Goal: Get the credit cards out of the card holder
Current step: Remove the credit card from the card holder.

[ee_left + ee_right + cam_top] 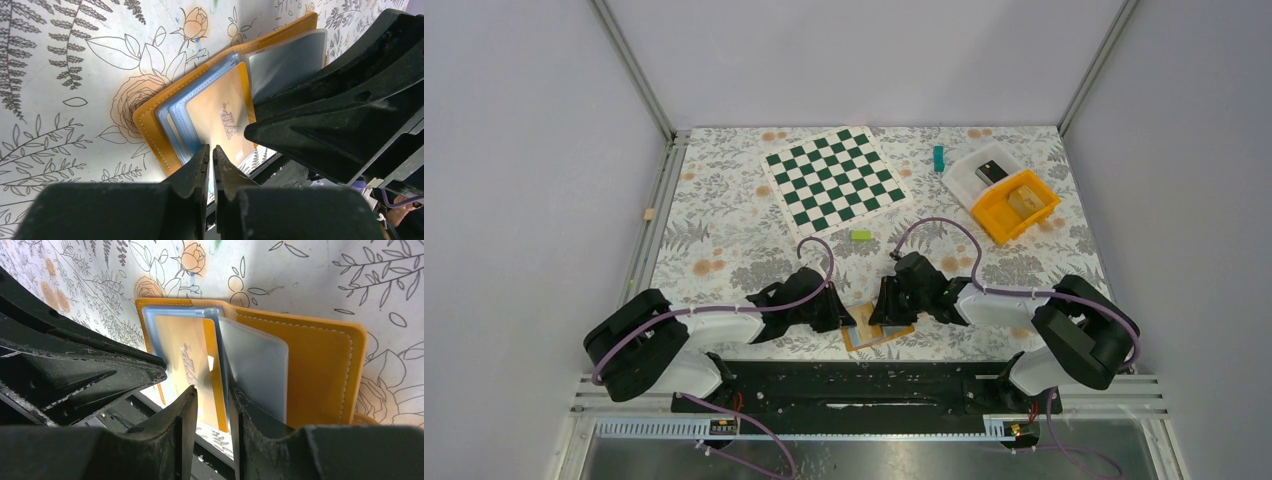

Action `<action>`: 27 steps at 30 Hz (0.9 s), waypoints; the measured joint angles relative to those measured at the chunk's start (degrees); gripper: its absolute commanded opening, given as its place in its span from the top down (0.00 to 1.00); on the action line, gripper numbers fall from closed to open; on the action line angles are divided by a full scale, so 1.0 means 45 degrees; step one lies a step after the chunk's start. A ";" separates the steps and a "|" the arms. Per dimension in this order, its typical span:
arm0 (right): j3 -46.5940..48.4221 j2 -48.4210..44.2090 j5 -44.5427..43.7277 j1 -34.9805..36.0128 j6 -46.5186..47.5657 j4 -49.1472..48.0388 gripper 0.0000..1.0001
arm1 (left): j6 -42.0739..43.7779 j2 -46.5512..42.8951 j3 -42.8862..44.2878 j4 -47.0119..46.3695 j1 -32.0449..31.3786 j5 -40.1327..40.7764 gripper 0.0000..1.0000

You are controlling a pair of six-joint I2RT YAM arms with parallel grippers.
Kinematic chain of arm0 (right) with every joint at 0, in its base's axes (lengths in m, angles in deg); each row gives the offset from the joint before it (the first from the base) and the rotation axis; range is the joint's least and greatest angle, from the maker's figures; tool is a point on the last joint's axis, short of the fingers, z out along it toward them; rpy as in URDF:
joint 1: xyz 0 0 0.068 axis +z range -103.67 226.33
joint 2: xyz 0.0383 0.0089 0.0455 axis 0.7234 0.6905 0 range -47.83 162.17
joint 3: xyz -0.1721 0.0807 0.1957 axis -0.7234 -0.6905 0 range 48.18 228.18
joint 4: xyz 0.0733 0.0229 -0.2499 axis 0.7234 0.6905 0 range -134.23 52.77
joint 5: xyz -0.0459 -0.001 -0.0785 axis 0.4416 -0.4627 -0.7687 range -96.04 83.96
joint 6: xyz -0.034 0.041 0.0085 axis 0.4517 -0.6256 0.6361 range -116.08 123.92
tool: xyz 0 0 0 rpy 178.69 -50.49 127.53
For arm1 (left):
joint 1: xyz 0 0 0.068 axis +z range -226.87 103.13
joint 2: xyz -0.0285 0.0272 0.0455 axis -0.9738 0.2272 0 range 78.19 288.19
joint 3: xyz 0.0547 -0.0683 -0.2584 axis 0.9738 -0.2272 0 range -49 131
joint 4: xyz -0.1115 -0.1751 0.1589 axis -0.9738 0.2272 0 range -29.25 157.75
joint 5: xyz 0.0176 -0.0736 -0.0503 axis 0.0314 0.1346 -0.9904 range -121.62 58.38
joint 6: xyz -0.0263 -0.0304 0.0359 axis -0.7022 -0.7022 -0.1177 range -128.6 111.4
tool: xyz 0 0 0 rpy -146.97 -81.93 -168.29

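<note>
White-walled enclosure. The table (724,230) is covered by a pale floral-print cloth.

The flat orange stitched folding card holder (149,131) lies open at the table's near edge, directly between the two grippers. Inside is a stack of clear, blue-tinted plastic sleeves (172,120). The top sleeve carries a thin pale-gold rectangular credit card (220,107) marked "VIP". Whether more cards sit behind it: cannot tell. One grey sleeve leaf (255,367), apparently bare, stands lifted toward the holder's other half.

Left gripper (211,156): jaws nearly together, only a thin slit. The tips sit at the card's left long edge. Edge actually pinched? Cannot tell.

Right gripper (212,400): jaws part-way open, straddling the line between the card's sleeve and the lifted leaf. No clamp visible.

Key relation: the card's long axis runs roughly front to back, crosswise to the left fingers. Judgement: the left arm is better placed to draw the card out while the right steadies the holder. Risk: the holder drags along.

Beyond both grippers: green-and-white chessboard mat (834,180) and small light-green block (860,235). Off to the right gripper's far side: white tray (964,180) and orange plastic bin (999,225).
</note>
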State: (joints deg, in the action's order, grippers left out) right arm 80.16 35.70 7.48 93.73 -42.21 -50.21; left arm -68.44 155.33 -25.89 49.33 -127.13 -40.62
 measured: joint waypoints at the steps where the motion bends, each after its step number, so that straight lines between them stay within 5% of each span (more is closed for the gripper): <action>1: 0.0000 0.0024 0.0073 -0.0039 0.0000 -0.0044 0.63 | 0.0000 0.0024 0.0000 -0.0039 0.0000 -0.0005 0.92; 17: -0.0933 0.0233 0.1700 -0.0884 0.0185 -0.2108 0.70 | -0.0053 0.0257 -0.0078 -0.0563 0.0000 -0.0029 0.92; 23: -0.1064 0.0379 0.2089 -0.0918 0.0340 -0.2506 0.93 | -0.0083 0.0384 -0.0078 -0.0709 0.0005 -0.0049 0.92; 27: -0.1277 0.0228 0.2472 -0.1185 0.0316 -0.2851 0.98 | -0.0092 0.0384 -0.0049 -0.0583 0.0000 -0.0005 0.92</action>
State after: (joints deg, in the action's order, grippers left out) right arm 74.42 36.72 18.61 88.40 -40.79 -63.04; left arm -68.85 157.06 -26.11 46.71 -127.13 -40.64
